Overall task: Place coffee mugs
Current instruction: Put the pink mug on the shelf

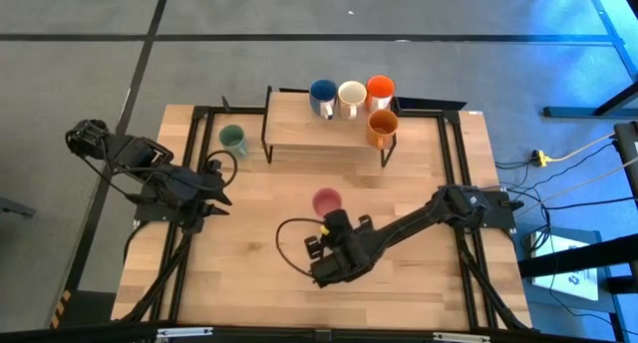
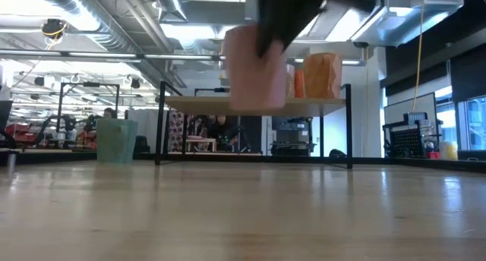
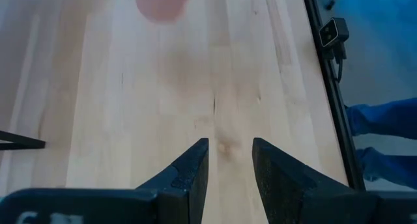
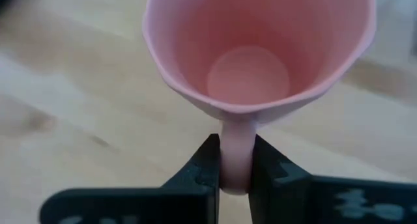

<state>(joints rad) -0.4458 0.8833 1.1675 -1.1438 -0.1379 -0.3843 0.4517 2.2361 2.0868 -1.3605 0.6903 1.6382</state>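
While right claw (image 4: 236,164) pinches pink mug (image 4: 260,48) by handle, mug hangs above table (image 1: 249,263); left claw (image 3: 229,162) parted, empty.

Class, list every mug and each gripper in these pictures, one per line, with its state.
Pink mug: lifted, held by its handle.
Green mug: upright on table.
Blue mug, white mug, two orange mugs: upright on shelf.
Right gripper: shut on handle.
Left gripper: open, empty.

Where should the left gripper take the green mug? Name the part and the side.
Probably its rim wall, from above: the green mug stands upright, mouth up, beside the shelf. Come from the side of the open left gripper, away from the shelf. Handle direction unclear.
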